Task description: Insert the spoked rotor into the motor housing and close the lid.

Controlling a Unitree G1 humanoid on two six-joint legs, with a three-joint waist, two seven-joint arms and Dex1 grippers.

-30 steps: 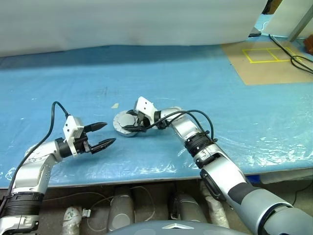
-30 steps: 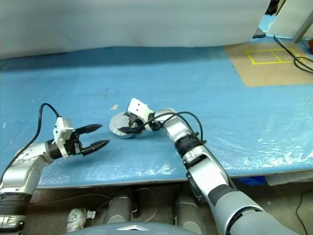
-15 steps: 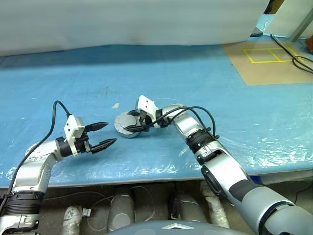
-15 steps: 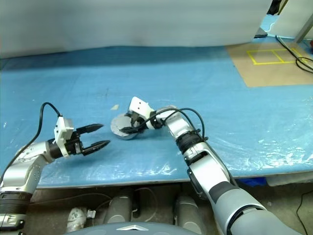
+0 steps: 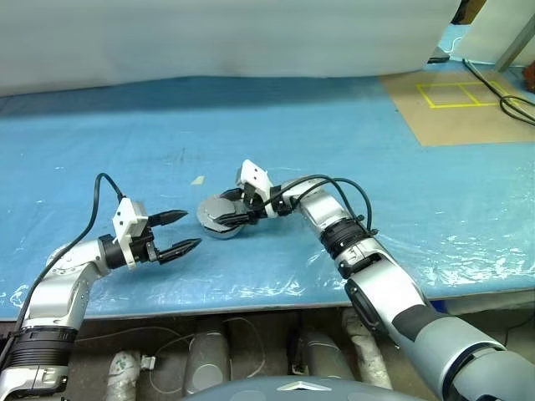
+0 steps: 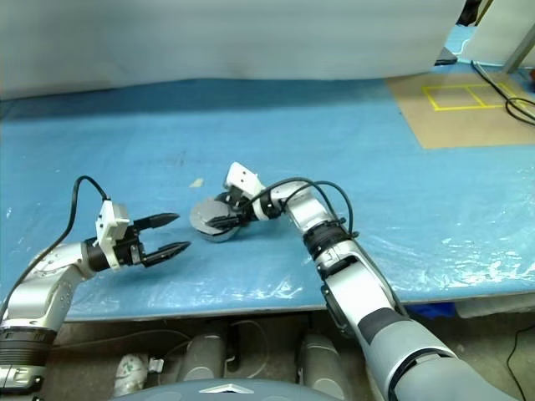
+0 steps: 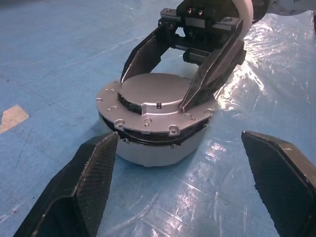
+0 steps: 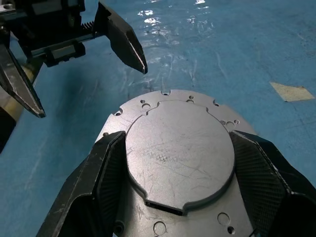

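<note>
Table [image 5: 351, 125] with a blue plastic sheet lies under the motor housing [image 7: 158, 150], a round silver-grey case that the right gripper holds up near the front edge, between the two arms. The lid [image 8: 177, 153] lies on top of the housing. In the left wrist view it sits a little tilted, with a dark gap under its near edge, so it does not look fully seated. Its top is a flat raised disc with small holes around the flange.

The right arm reaches across the front of the robot, with the elbow bent and the wrist turned toward the robot's left. The right gripper [image 5: 231, 215] points sideways and slightly down at the housing. Its two black fingers [image 8: 106, 170] stand one on each side of the raised disc of the lid and lie against its edge, so the gripper pinches the lid.

The left arm is bent at the robot's left side, low over the table, and its forearm points forward and to the right. The left gripper [image 5: 182, 231] hangs some way above the sheet, near the housing but apart from it. Its fingers are spread wide and hold nothing. A small pale scrap [image 5: 196, 180] lies on the sheet behind the housing.
</note>
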